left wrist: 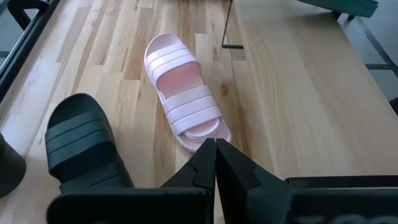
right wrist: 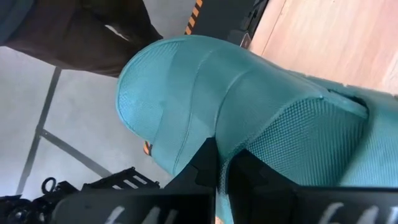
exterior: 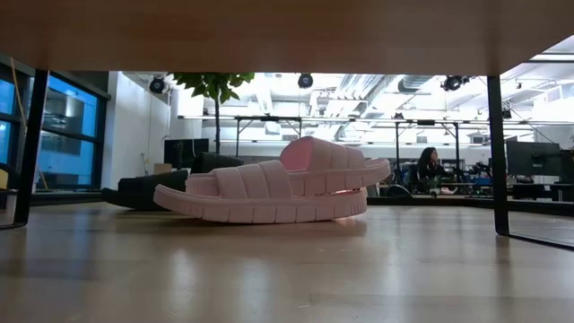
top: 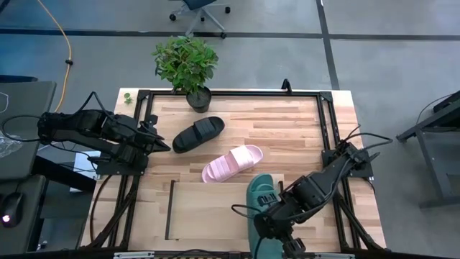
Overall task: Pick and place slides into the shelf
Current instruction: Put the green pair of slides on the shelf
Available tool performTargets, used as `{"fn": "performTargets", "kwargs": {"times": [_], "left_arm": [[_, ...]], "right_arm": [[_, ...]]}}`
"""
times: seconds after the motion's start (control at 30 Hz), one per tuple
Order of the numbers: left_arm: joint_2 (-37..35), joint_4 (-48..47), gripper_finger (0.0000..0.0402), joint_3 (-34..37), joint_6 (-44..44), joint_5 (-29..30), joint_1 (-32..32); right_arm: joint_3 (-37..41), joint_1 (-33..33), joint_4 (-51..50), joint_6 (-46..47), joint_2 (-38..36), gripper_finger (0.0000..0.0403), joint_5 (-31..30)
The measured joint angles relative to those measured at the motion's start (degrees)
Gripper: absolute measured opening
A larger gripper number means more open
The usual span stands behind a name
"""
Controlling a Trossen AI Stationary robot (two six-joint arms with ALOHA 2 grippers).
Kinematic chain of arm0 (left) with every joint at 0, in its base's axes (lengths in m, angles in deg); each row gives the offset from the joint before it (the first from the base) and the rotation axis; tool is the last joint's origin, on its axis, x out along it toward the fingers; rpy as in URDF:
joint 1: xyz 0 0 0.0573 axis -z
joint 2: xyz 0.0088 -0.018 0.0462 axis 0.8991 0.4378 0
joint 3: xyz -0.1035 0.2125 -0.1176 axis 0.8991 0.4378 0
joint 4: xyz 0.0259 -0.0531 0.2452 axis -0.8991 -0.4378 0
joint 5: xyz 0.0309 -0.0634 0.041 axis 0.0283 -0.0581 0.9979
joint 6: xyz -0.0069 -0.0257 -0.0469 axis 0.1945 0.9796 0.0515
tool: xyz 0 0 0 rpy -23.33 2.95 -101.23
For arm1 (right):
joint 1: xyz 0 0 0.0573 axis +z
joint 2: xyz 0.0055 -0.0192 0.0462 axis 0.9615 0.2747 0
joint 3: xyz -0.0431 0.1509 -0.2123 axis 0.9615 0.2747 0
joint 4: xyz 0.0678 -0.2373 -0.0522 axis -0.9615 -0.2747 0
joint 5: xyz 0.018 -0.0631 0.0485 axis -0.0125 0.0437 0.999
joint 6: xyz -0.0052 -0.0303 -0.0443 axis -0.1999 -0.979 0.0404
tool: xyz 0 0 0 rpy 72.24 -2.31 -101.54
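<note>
The teal-green slide (top: 260, 208) lies near the table's near edge, and its near end reaches out over that edge. My right gripper (top: 272, 224) is over it, shut on it. The pale pink slides rest sole-down mid-table, beside the black slides (top: 198, 134) toward the far left. My left gripper (top: 162, 145) hovers shut just left of the black slides, touching nothing. The shelf's light-wood panel (top: 208, 212) lies left of the teal slide, bounded by a thin black rail (top: 170, 208). The low view shows the stacked pink slides (exterior: 278, 193) and the black slides (exterior: 148, 190). My right gripper is shut on the teal slide from above, slanting toward the table's near edge. Its fingertips (right wrist: 208, 165) meet against the textured teal surface (right wrist: 249, 118), and the fingers themselves hide which part sits between them. The rounded end (right wrist: 155, 93) shows over the floor beyond the table edge.
A potted plant (top: 187, 65) stands at the far edge, behind the black slides. The large black outer frame (top: 327, 122) rings the table. Bare wood lies open between the pink slides and the right frame rail, and on the panel by the thin rail (left wrist: 229, 25).
</note>
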Motion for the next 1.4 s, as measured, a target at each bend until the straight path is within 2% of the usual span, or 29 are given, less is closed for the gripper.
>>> {"fn": "performTargets", "kwargs": {"times": [0.67,1.4], "left_arm": [[0.0,0.0,0.0001,0.0,0.0,-1.0,0.0],[0.0,0.0,0.0001,0.0,0.0,-0.9,0.0]], "right_arm": [[0.0,-3.4,-1.4,1.7,0.0,0.0000,6.6],[0.0,-5.1,-2.7,-0.8,0.6,0.0000,7.9]]}}
